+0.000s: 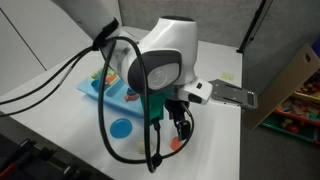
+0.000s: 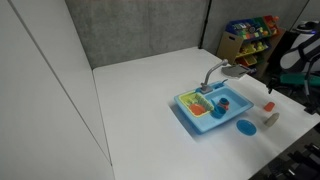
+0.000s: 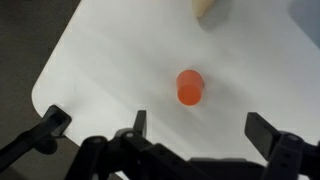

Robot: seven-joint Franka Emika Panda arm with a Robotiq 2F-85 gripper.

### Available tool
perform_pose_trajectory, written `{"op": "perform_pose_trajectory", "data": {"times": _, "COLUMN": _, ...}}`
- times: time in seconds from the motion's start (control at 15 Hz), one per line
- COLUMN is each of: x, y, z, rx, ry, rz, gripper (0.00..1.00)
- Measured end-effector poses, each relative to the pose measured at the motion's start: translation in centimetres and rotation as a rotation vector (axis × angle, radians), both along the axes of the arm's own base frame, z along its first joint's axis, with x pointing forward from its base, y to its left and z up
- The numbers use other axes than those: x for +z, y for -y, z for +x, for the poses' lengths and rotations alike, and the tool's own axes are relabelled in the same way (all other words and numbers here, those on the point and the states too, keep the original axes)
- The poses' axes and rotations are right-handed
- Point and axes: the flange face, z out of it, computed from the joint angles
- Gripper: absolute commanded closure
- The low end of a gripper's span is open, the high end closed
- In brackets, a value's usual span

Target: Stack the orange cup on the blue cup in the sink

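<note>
Small round orange-red plastic toy cup [image 3: 190, 87] sat on white table [image 3: 100, 60], well outside light blue rectangular plastic toy sink [image 2: 203, 127]. Black Robotiq gripper [image 3: 158, 124] hovered over it, jaws spread wide, holding nothing.

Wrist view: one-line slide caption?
Open gripper hovers above a tiny orange-red plastic cup on the white tabletop.

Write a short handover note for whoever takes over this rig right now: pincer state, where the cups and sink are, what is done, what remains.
Pincer: open, empty, above the orange cup.
Orange cup: on the white table, outside the sink, near a beige lump.
Blue cup: in the sink.
Done: nothing grasped yet.
Left: grip the orange cup, carry it to the sink, set it on the blue cup.
</note>
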Motion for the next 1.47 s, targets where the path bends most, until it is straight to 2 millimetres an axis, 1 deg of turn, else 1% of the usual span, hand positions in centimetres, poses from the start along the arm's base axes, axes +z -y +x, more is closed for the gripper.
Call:
{"op": "perform_pose_trajectory", "data": {"times": 0.33, "x": -2.8, "y": 0.8, "z": -1.0, "rx": -0.061, "ry": 0.006, "rz": 0.005, "gripper": 0.00}}
{"op": "perform_pose_trajectory", "data": {"times": 0.53, "x": -4.3, "y": 1.0, "z": -1.1, "rx": -0.093, "ry": 0.017, "rz": 0.016, "gripper": 0.00}}
{"op": "perform_pose_trajectory", "data": {"times": 1.0, "x": -6.5, "y": 1.6, "z": -0.3, "rx": -0.127, "ry": 0.033, "rz": 0.022, "gripper": 0.00}}
{"op": "perform_pose_trajectory", "data": {"times": 1.47, "x": -8.5, "y": 1.7, "z": 0.0, "rx": -0.124, "ry": 0.016, "rz": 0.022, "gripper": 0.00}}
